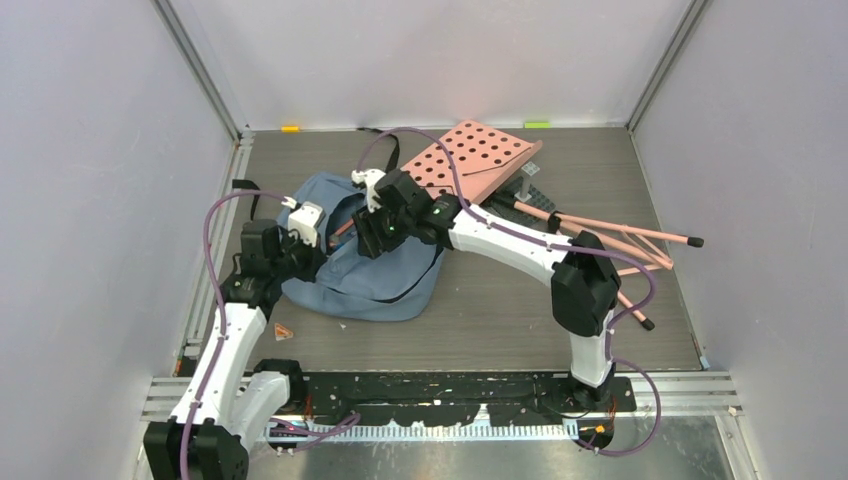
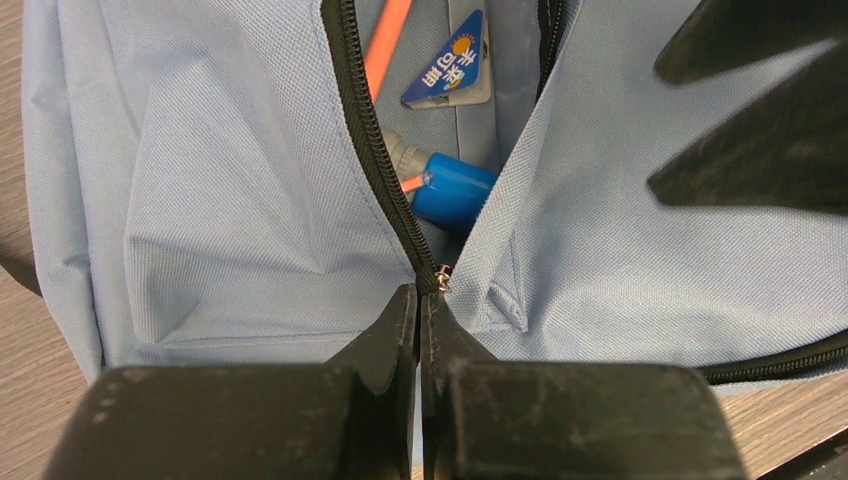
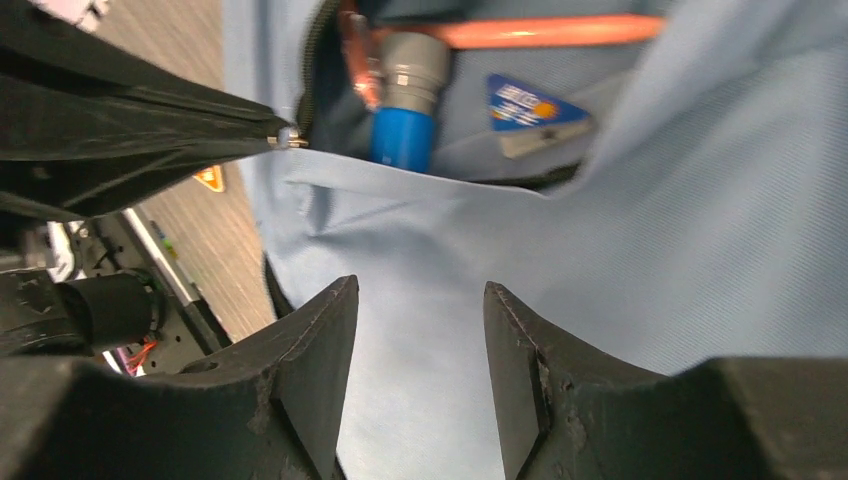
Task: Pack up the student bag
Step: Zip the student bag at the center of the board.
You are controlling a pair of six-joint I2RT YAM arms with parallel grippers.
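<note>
Blue bag (image 1: 360,275) flat on table (image 1: 500,310), pink board (image 1: 470,155) just behind its far-right corner. Left gripper (image 2: 420,300) at bag's zip slider (image 2: 443,279), fingers pressed together; hold on it unclear. Right gripper (image 3: 420,290) over bag's front fabric, fingers apart. Bag part unzipped, blue cylinder (image 2: 455,190) and orange stick (image 2: 385,45) inside.

Pink perforated board (image 1: 470,160), tilted, at the table's (image 1: 500,310) far side; pink rods (image 1: 625,228) crossed beside it. Orange triangular sticker (image 1: 283,332) near front left. Yellow tab (image 1: 290,128) and green tab (image 1: 537,124) at back edge.
</note>
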